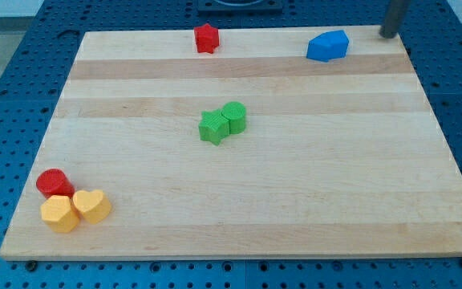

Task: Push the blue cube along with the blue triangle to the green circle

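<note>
My tip (388, 35) is moving at the upper right corner of the wooden board (295, 201), just right of the blue blocks (328, 46); it has no jaws and holds nothing. The blue blocks touch each other; their separate shapes cannot be told. The green circle (234, 116) sits at frame centre, touching a green star (212, 127).

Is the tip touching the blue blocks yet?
Apart. The camera view shows bare wood between my tip and the blue blocks, which lie to its left.
</note>
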Controlling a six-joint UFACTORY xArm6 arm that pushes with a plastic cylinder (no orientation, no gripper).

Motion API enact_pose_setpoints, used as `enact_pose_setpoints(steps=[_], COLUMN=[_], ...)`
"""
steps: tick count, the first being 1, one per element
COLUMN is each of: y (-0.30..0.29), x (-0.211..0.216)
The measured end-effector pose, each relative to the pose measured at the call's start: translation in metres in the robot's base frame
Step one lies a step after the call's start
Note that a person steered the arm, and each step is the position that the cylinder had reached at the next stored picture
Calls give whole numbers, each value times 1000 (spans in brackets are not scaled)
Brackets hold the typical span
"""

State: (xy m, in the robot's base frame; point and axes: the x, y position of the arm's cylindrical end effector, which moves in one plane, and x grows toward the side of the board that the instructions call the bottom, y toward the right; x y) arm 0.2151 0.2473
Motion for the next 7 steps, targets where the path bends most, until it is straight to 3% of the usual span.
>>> enact_pose_setpoints(steps=[2, 3, 5, 6, 7], y=[-146, -170, -85, -85, -142], x=[25, 18, 0, 20, 42])
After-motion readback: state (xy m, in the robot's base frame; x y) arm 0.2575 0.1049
